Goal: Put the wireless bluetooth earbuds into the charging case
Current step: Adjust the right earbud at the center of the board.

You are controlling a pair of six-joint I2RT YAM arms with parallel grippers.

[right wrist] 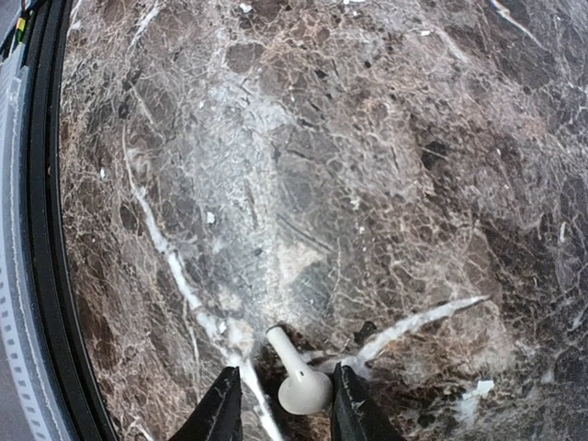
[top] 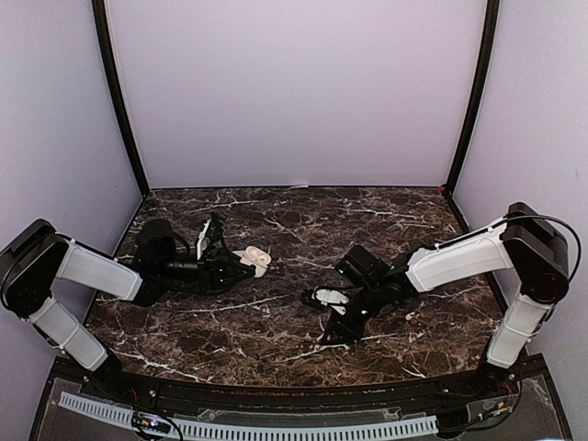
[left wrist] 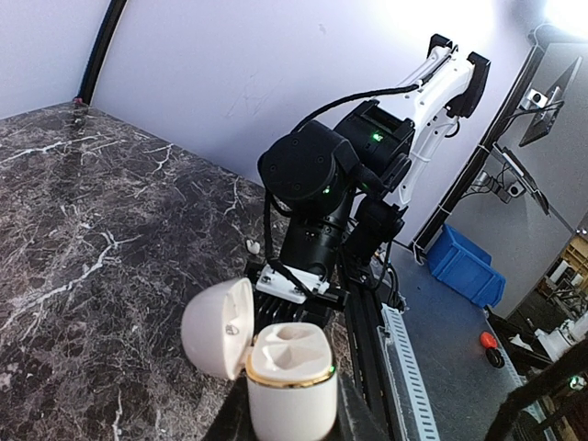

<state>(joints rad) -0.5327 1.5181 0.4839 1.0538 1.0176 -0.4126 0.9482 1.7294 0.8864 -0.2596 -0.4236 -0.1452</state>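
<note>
Currently the left gripper (top: 243,264) clenches the open case (left wrist: 292,377), at ten o'clock from the bud (right wrist: 303,388) seen from above. Meanwhile the right gripper (right wrist: 285,409) stands parted astride the bud on the table (right wrist: 367,184), not gripping. Closing off-centre could squirt the rounded bud out, or pinch it crooked.

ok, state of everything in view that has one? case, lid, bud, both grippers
charging case: gripped by the left gripper, both sockets empty
lid: hinged open
earbud: lying on the table, between the right gripper's fingers
left gripper: shut on the charging case
right gripper: open, straddling the earbud, a gap showing on one side
</note>
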